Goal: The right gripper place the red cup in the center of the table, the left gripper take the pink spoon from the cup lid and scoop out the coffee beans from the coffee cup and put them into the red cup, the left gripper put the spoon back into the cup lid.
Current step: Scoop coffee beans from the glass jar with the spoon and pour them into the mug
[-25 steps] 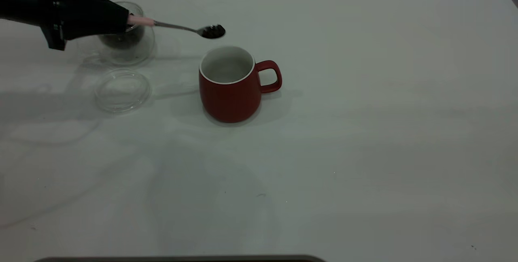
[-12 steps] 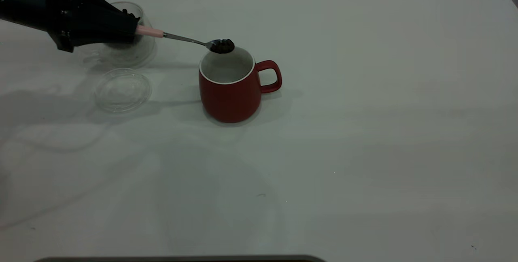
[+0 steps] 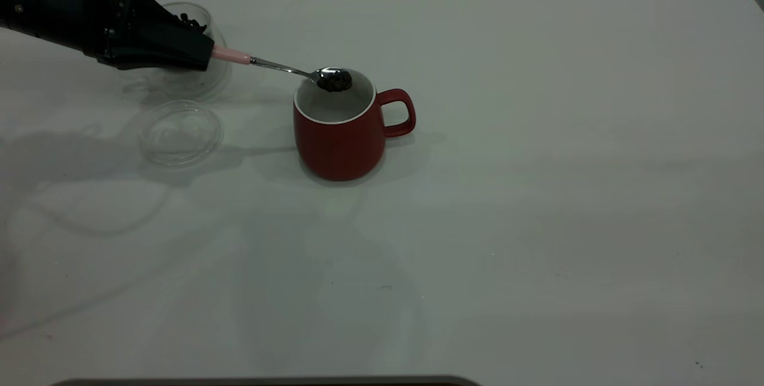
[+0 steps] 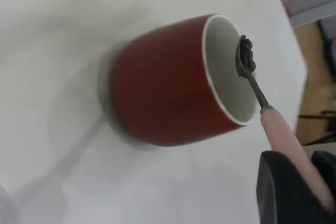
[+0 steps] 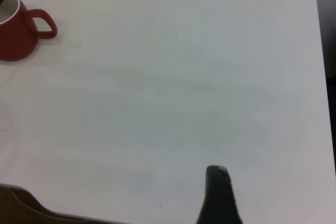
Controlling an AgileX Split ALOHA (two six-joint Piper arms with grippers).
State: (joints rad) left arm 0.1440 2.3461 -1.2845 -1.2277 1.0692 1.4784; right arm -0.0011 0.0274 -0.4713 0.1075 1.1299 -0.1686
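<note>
1. Left gripper (image 3: 200,55) clamped on the pink handle of the pink spoon (image 3: 280,67), at the table's far left, in front of the coffee cup (image 3: 197,46)
2. Spoon bowl heaped with coffee beans (image 3: 334,80), held over the far side of the red cup's (image 3: 340,129) mouth, just inside the white rim
3. Red cup upright near the middle of the table (image 3: 537,195), handle towards the right side
4. Cup lid (image 3: 181,133) flat on the table, just in front of the coffee cup, left of the red cup
5. Right gripper (image 5: 220,192) only partly seen in its wrist view, well apart from the red cup; cannot tell whether open or closed
</note>
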